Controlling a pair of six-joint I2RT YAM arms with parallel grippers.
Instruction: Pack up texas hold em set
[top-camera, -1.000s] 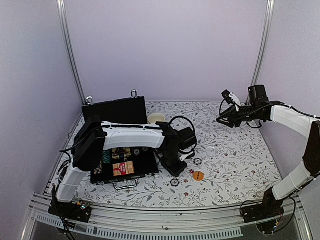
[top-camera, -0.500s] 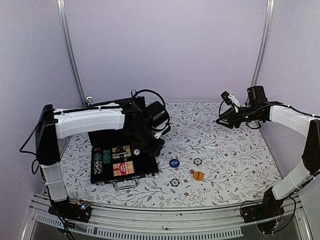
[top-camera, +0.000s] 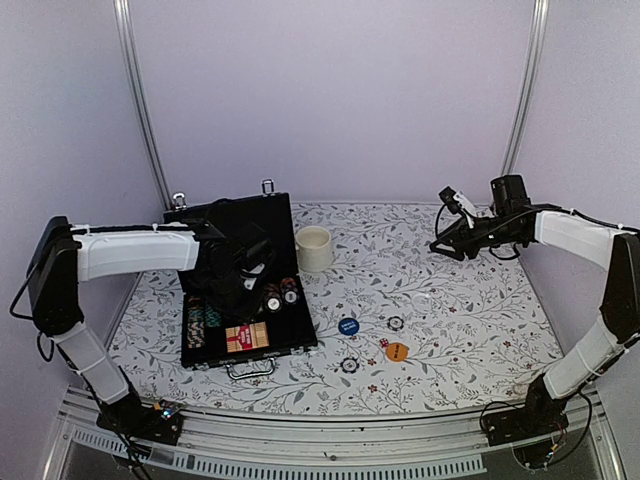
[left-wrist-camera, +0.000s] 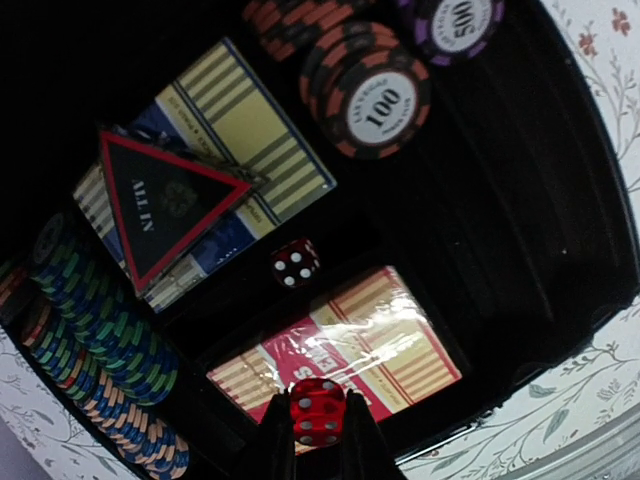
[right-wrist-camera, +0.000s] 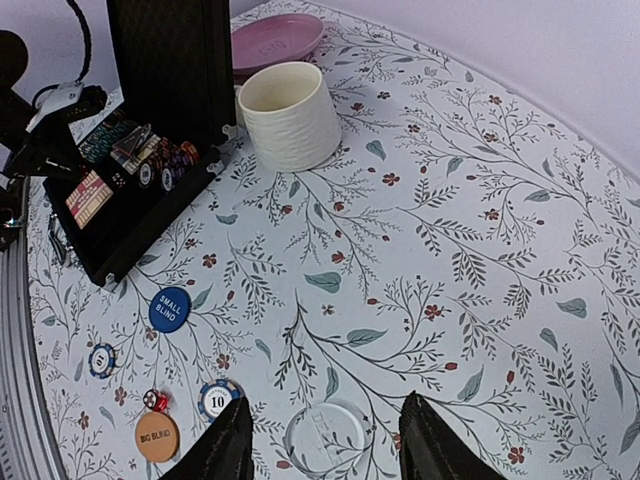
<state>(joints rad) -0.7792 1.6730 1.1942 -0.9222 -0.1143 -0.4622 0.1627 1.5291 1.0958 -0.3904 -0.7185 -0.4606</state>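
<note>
The black case (top-camera: 300, 346) lies open at the left, its lid upright. Inside are a red deck (left-wrist-camera: 400, 345), a blue deck under an "All In" triangle (left-wrist-camera: 165, 200), a die (left-wrist-camera: 294, 263) and striped chips (left-wrist-camera: 380, 95). My left gripper (left-wrist-camera: 318, 425) hangs over the red deck, shut on a red die (left-wrist-camera: 318, 405). On the cloth lie a blue button (top-camera: 348, 326), an orange button (top-camera: 397, 351), a second red die (top-camera: 383, 343), two chips (top-camera: 396, 323) (top-camera: 349, 365) and a clear round button (right-wrist-camera: 325, 438). My right gripper (top-camera: 440, 243) is open in the air at the right, holding nothing.
A cream mug (top-camera: 314, 247) stands right of the case lid. A pink plate (right-wrist-camera: 275, 40) lies behind the lid. Metal frame posts (top-camera: 140, 100) rise at the back corners. The left arm (top-camera: 130, 250) stretches across the case's back left.
My left arm has swung from the loose pieces at mid-table back to the left, over the open case, with the red die between its fingers. The right arm has barely moved.
</note>
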